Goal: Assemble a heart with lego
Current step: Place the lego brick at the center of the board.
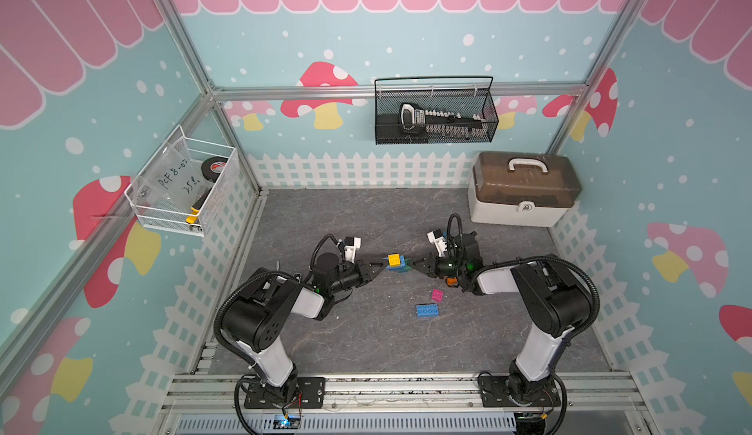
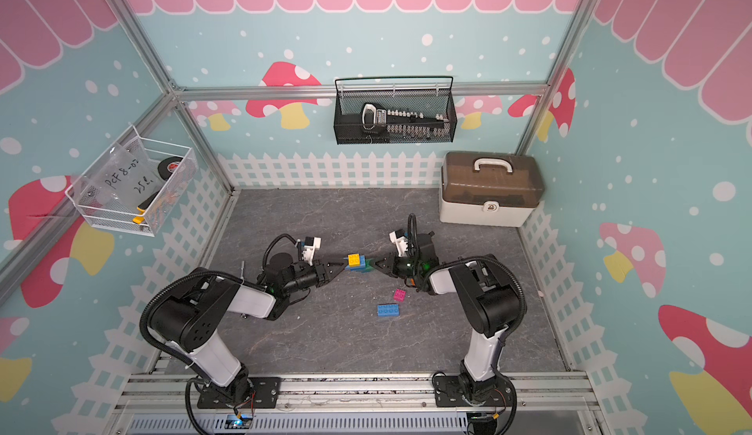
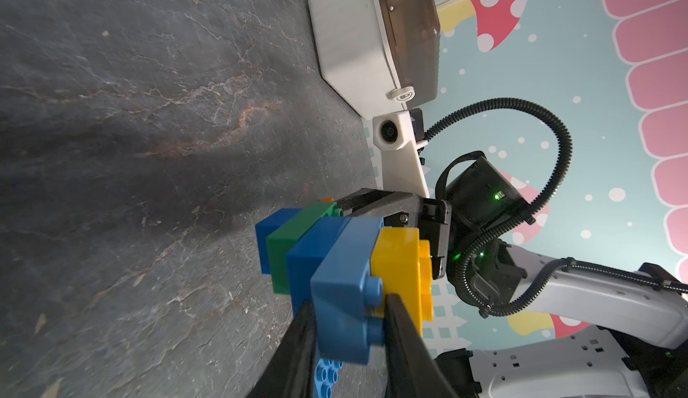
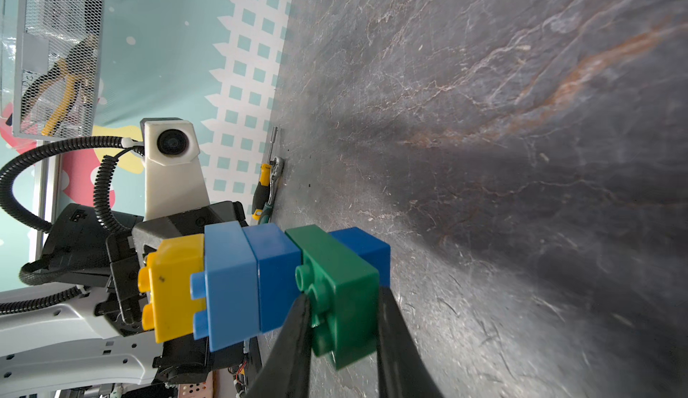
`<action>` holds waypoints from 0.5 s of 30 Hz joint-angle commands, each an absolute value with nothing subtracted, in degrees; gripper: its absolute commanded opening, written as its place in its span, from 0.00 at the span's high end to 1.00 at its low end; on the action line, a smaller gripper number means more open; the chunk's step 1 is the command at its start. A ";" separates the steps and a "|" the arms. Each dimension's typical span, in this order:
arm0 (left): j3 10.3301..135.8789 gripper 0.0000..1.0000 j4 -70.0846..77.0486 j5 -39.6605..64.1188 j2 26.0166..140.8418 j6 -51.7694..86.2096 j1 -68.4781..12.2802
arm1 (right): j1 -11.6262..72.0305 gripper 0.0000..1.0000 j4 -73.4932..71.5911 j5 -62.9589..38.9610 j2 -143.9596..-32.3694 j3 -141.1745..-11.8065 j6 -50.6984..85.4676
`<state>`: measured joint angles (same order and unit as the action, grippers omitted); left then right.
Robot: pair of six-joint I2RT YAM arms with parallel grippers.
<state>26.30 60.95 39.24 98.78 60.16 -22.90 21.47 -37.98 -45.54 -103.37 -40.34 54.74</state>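
We gripped the half-built heart [image 1: 395, 263] in left and right jaws; pink brick [image 1: 437, 294] and light-blue brick [image 1: 427, 311] lay unjoined.

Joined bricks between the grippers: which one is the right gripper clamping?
The green brick: the right gripper pinches it, the only green piece. The left gripper holds the light blue brick next to the yellow brick.
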 commanded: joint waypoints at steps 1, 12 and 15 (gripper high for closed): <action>27.53 0.77 59.71 38.75 98.53 59.17 -22.95 | 22.50 0.85 -41.24 -47.16 -104.13 -39.51 55.46; 26.03 0.86 60.90 43.26 99.24 61.24 -18.47 | 20.33 0.45 -19.31 -44.68 -95.85 -42.38 40.13; 25.60 0.87 61.04 46.02 99.36 62.06 -16.52 | 20.33 0.39 6.85 -34.17 -89.48 -48.58 24.65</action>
